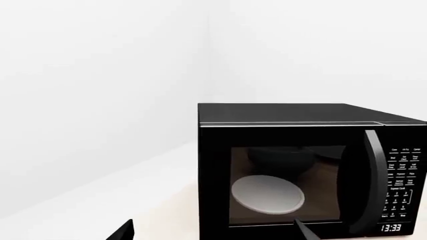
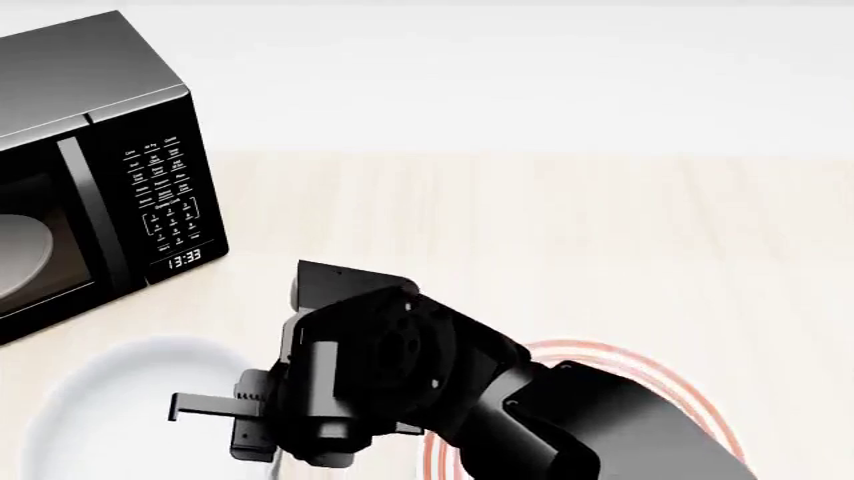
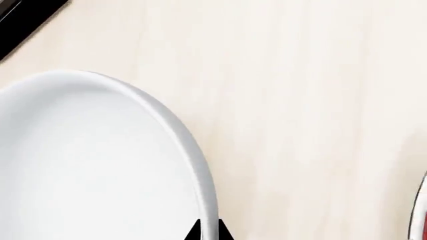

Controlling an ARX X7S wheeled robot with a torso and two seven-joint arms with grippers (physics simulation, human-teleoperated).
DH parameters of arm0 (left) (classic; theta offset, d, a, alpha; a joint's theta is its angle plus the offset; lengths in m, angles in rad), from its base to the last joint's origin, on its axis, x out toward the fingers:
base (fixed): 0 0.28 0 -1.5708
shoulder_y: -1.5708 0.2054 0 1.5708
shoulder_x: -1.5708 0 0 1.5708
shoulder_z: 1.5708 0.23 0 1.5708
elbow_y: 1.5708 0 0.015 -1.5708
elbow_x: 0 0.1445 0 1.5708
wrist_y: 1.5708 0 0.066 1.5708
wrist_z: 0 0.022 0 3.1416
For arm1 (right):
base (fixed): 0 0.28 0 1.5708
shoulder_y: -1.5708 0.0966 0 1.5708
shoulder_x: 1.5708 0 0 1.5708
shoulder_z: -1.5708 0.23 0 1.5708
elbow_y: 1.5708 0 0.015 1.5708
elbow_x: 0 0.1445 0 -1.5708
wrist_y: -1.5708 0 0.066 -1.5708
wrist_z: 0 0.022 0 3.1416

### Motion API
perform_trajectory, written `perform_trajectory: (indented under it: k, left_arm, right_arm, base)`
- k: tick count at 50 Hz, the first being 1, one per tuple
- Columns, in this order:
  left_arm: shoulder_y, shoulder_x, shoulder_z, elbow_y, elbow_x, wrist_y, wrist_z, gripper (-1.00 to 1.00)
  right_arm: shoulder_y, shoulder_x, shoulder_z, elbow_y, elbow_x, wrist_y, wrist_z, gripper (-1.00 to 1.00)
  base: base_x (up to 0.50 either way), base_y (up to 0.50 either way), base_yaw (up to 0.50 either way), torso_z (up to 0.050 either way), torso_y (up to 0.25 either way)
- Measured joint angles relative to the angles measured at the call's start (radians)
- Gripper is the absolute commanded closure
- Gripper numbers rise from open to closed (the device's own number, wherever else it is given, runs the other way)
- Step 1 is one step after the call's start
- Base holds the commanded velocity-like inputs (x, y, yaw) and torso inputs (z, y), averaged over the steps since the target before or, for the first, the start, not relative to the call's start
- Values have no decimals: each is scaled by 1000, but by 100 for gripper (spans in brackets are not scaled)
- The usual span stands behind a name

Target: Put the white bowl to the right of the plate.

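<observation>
The white bowl [image 2: 114,400] sits on the wooden table at the lower left of the head view, left of the plate [image 2: 627,365]. The plate shows only part of its red rings; my right arm hides the rest. My right gripper [image 2: 260,440] is at the bowl's right rim. In the right wrist view the gripper [image 3: 208,233] is shut on the bowl's thick rim [image 3: 200,170], one black fingertip [image 3: 193,234] on each side. The plate's edge [image 3: 421,210] shows there too. My left gripper [image 1: 217,235] is open and empty, facing the microwave.
A black microwave [image 2: 94,170] stands at the table's back left with its door shut. Its grey turntable disc [image 1: 267,194] shows through the glass. Its corner also shows in the right wrist view [image 3: 23,17]. Bare wooden tabletop [image 2: 601,240] lies beyond the plate.
</observation>
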Motion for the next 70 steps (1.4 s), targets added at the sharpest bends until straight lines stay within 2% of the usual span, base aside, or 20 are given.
perform_trajectory:
  k: [9,19,27,50,70]
  left_arm:
    - [1,-2,3,0,-1,2,-2,-100]
    - [1,-5,6,-3,-2,3,-4,-100]
    - [-1,-7,8,-5,-4,1,-7,-100]
    - [-3,-12,18,-8,-2,1,-17,-100]
    - [-8,-17,33,-11,5,-2,-27,-100]
  right_arm:
    - [59,9,13,-64,17,-36,70,100]
    - [126,83,66,-266,56,-107,206,100]
    - [175,133,84,-326,83,-109,273,100]
    - [297,298,107,-349,128,-29,344,100]
    - [342,421,100,-182,123,77,263,100]
  base:
    - [0,0,0,0,0]
    - [0,0,0,0,1]
    - [0,0,0,0,0]
    - [0,0,0,0,0]
    - [0,0,0,0,0]
